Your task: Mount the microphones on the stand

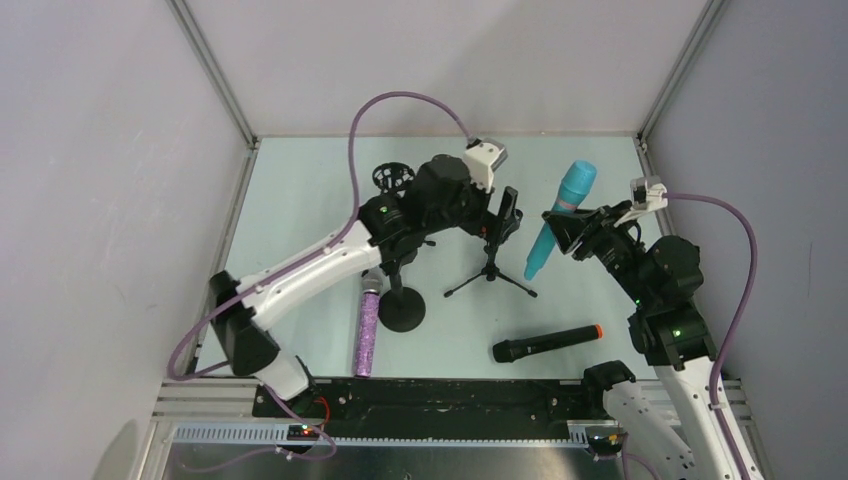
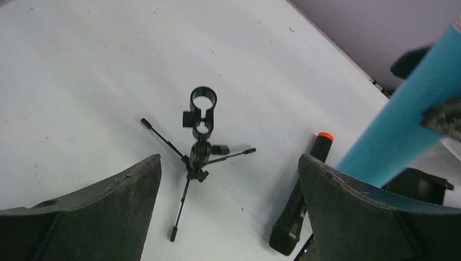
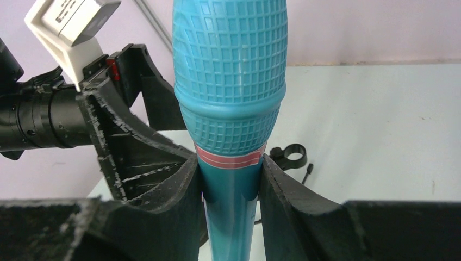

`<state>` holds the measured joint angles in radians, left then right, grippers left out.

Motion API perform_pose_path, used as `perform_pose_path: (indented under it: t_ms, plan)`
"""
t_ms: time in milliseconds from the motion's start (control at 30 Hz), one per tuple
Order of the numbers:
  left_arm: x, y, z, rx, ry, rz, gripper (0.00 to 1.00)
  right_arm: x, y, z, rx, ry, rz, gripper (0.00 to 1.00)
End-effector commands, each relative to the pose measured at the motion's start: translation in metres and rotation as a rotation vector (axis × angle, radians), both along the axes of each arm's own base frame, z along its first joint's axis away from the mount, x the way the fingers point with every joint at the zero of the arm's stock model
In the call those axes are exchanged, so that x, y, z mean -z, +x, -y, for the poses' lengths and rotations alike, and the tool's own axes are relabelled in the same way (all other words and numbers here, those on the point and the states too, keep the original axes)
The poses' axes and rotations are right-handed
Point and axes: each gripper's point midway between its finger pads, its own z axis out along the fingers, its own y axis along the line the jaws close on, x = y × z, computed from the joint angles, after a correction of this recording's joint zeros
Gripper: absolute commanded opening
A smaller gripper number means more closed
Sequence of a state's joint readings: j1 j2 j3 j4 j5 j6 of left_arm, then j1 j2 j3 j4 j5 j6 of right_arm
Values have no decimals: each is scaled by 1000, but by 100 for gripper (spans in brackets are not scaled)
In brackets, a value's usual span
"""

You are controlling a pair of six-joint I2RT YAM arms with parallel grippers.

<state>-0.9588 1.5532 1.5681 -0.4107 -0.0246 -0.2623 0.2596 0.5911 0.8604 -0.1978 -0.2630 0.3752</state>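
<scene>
Cyan-blue plastic microphone point(image 1: 577, 186) clamped just below head by right gripper point(image 3: 230, 182), tail tilted down above pale worktop point(image 1: 300, 200), beside small black tripod stand point(image 1: 490, 268). Left gripper point(image 2: 229, 162) wide open, empty, over stand's ring clip point(image 2: 202, 113). Risk: tail misses ring and topples light, unsteadied tripod; arms crowded, may clash.

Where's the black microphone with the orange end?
In the top view, the black microphone lies flat on the table, near its near edge, right of centre, just in front of the tripod stand.
</scene>
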Motion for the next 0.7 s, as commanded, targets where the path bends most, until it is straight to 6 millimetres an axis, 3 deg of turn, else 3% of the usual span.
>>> perform_pose_path:
  t_ms: [0,67,267,467,567,667]
  plan:
    - [-8,23,14,-46,12,30,98,6,5,16,94,-18,-14,0]
    - [-3,32,22,-52,37,34,99,14,8,23,136,-25,-38,0]
    - [45,48,40,-30,158,18,98,22,10,36,205,-37,-54,0]
    - [74,55,40,-21,247,30,81,23,12,38,213,-30,-53,0]
    - [80,53,42,15,265,33,67,23,13,36,209,-26,-51,0]
    - [89,46,43,80,292,40,61,21,13,36,208,-25,-43,0]
